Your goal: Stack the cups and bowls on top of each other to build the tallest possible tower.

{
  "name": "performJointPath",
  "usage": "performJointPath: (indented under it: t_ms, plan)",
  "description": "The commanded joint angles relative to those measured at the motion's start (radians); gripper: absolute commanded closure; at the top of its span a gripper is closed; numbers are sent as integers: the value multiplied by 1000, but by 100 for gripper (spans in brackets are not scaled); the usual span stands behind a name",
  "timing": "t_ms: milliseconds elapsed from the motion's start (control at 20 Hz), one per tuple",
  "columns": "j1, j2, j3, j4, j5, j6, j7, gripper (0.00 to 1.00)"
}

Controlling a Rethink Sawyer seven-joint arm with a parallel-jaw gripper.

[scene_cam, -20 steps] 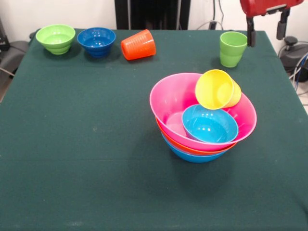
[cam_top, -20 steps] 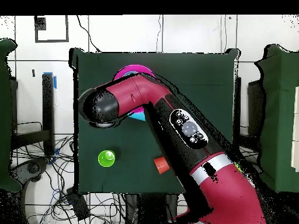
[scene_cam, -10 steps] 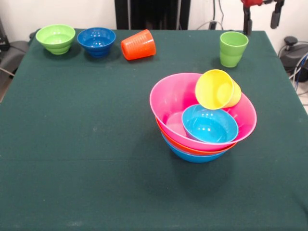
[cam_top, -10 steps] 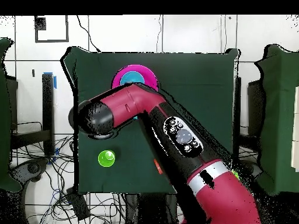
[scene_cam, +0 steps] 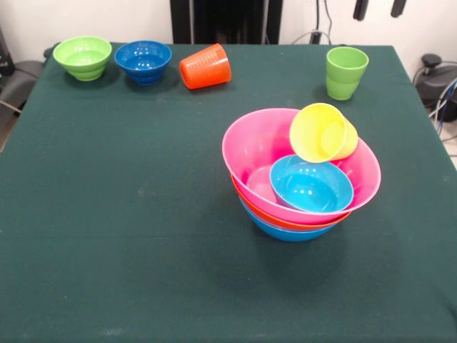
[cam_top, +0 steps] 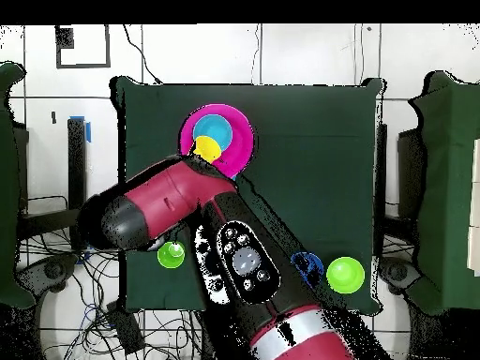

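Note:
The tower stands right of centre: a wide pink bowl (scene_cam: 255,151) nested in an orange bowl (scene_cam: 280,221) and a blue bowl (scene_cam: 284,233). A small cyan bowl (scene_cam: 310,186) sits inside the pink one. A yellow cup (scene_cam: 323,133) lies tilted on its side on the cyan bowl and the pink rim. A light green cup (scene_cam: 345,71) stands upright at the far right. An orange ribbed cup (scene_cam: 205,66) lies on its side. My gripper (scene_cam: 378,7) shows only two fingertips at the top edge, apart and empty, above and behind the green cup.
A small dark blue bowl (scene_cam: 143,60) and a small light green bowl (scene_cam: 83,56) stand at the far left. In the overhead view my arm (cam_top: 164,202) crosses the table (cam_top: 309,159) beside the pink bowl (cam_top: 241,141) and the green cup (cam_top: 171,254).
My gripper has risen and drawn back until only its fingertips show at the top edge. In the overhead view the arm has swung off the tower. No cup or bowl has moved.

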Motion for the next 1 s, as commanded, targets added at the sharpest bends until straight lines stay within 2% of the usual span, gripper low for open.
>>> performJointPath:
  t_ms: [50, 250, 400, 550, 800, 1000]
  plan:
    - [99, -86, -221, 47, -42, 64, 322, 0]
    - [167, -94, -303, 13, -87, 68, 391, 0]
    - [192, -90, -339, 12, -65, 57, 412, 0]
    - [237, -75, -389, 5, -45, 47, 496, 0]
    - [300, -21, -478, -9, -14, -35, 661, 0]
    - [300, 69, -492, -16, -5, -171, 650, 0]
